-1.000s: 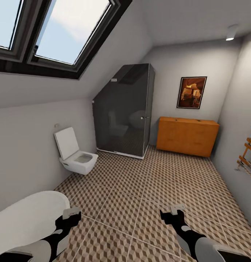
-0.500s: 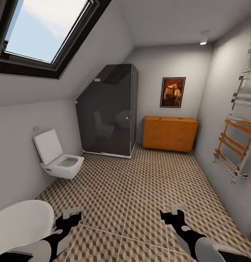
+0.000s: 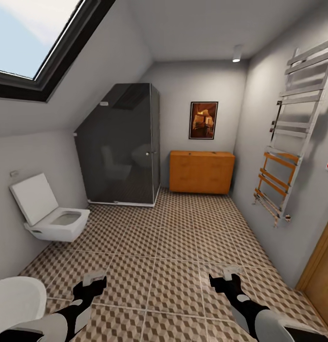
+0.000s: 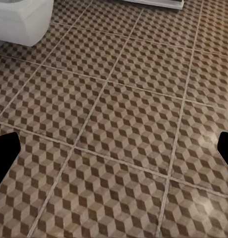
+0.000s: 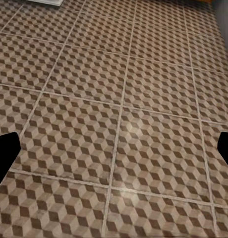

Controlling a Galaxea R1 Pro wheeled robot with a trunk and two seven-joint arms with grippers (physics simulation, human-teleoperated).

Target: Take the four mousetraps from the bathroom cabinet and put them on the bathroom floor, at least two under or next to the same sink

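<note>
bathroom seen from the head camera, looking down its length. cabinet (image 3: 201, 171) stands against the far wall, orange-brown, drawers shut as far as can be told; well apart from both arms. no mousetraps visible on it or on the floor; too far to tell more.

floor (image 3: 182, 247) cube-patterned tile, pale grout, running from the arms to the cabinet. sink (image 3: 14, 299) at the near left corner, white rounded rim, just beside the left arm. toilet (image 3: 50, 216) on the left wall, lid up. dark glass shower (image 3: 121, 147) in the far left corner, next to the cabinet. framed picture (image 3: 203, 120) on the wall above the cabinet. towel rail (image 3: 287, 137) on the right wall; wooden door (image 3: 323, 275) edge at near right. skylight (image 3: 31, 38) upper left.

left gripper (image 3: 93, 281) held low over the tiles, forward of the sink. left wrist view: dark fingertips (image 4: 5, 153) far apart at the frame edges, nothing between them but tile, toilet (image 4: 20, 20) base at a corner. jaws spread, empty.

right gripper (image 3: 228, 276) same height, over bare floor. right wrist view: fingertips (image 5: 5, 153) wide apart, only floor (image 5: 119, 129) between. spread, empty.
</note>
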